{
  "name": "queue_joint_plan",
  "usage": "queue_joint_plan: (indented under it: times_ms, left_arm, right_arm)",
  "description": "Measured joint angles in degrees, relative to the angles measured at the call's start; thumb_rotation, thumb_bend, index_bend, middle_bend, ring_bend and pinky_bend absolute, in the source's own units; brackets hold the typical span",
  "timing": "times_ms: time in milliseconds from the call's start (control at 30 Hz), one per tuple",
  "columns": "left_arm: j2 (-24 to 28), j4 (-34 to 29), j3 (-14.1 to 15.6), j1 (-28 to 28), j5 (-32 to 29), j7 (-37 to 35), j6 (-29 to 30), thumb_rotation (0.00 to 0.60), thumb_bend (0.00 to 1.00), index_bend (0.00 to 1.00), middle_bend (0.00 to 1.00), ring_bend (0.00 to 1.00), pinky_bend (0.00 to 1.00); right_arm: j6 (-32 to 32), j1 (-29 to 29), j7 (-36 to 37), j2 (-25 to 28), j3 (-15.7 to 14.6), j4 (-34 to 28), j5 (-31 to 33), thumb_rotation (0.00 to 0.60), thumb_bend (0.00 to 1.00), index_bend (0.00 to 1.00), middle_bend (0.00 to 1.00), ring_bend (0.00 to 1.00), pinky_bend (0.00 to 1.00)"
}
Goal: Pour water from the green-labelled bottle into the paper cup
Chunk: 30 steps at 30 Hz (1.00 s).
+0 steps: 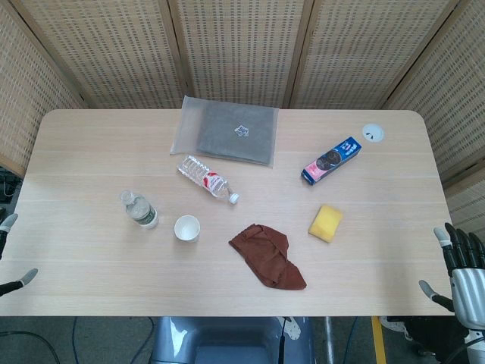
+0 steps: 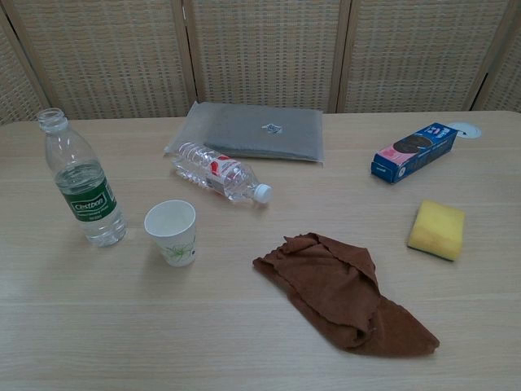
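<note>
The green-labelled bottle [image 2: 84, 183] [image 1: 139, 209] stands upright and uncapped at the left of the table, about half full of water. Just right of it stands the white paper cup [image 2: 172, 233] [image 1: 187, 228], upright and empty-looking. In the head view my left hand [image 1: 9, 254] shows only as fingertips at the left edge, off the table and far from the bottle, holding nothing. My right hand [image 1: 458, 269] hangs at the lower right, beyond the table's corner, fingers spread and empty. Neither hand appears in the chest view.
A red-labelled bottle [image 2: 221, 172] lies on its side behind the cup. A brown cloth [image 2: 346, 291] is crumpled at front centre, a yellow sponge [image 2: 437, 230] and a blue box [image 2: 413, 151] to the right, a grey pouch [image 2: 252, 132] at the back.
</note>
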Motion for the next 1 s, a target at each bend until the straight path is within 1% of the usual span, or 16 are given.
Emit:
queue_joint_plan:
  times_ms: [267,467,567,667,767,867,1000]
  left_arm:
    - [-0.1,0.5,0.0,-0.6,-0.1,-0.5,-1.2,0.600,0.15,0.00,0.00,0.00,0.00]
    - [-0.6,2.7,-0.2,-2.6,-0.8,-4.0,-5.3,0.600,0.15,0.00,0.00,0.00,0.00]
    - [-1.7,4.9,-1.2,-4.5,-1.1,-7.6,-7.2,0.600,0.12,0.00,0.00,0.00,0.00]
    - [-3.6,9.2,-2.1,-6.9,-1.1,-12.1,-9.5,0.600,0.09,0.00,0.00,0.00,0.00]
    - [-5.2,13.9,-2.3,-9.9,-0.7,-17.1,-13.8,0.600,0.06,0.00,0.00,0.00,0.00]
    - [-6.4,16.9,-2.2,-13.1,-0.2,-23.1,-19.1,0.600,0.06,0.00,0.00,0.00,0.00]
    - [-7.8,20.4,-1.3,-17.5,1.4,-33.9,-25.3,0.600,0.06,0.00,0.00,0.00,0.00]
  right_arm:
    - [-0.5,0.1,-0.1,-0.1,0.0,0.1,0.2,0.600,0.00,0.00,0.00,0.00,0.00]
    - [-0.7,0.2,0.0,0.0,0.0,-0.1,0.3,0.600,0.00,0.00,0.00,0.00,0.00]
    - [-1.2,0.4,-0.5,-0.2,0.1,0.0,0.7,0.600,0.00,0.00,0.00,0.00,0.00]
    - [-1.8,0.6,-0.9,-0.4,0.2,0.1,1.3,0.600,0.00,0.00,0.00,0.00,0.00]
    - [-2.4,0.8,-1.2,-0.5,0.4,0.1,1.9,0.600,0.00,0.00,0.00,0.00,0.00]
    - [-3.0,1.0,-1.8,-0.7,0.6,0.1,2.6,0.600,0.00,0.00,0.00,0.00,0.00]
    - [-3.9,1.3,-2.5,-1.1,0.8,0.3,3.6,0.600,0.00,0.00,0.00,0.00,0.00]
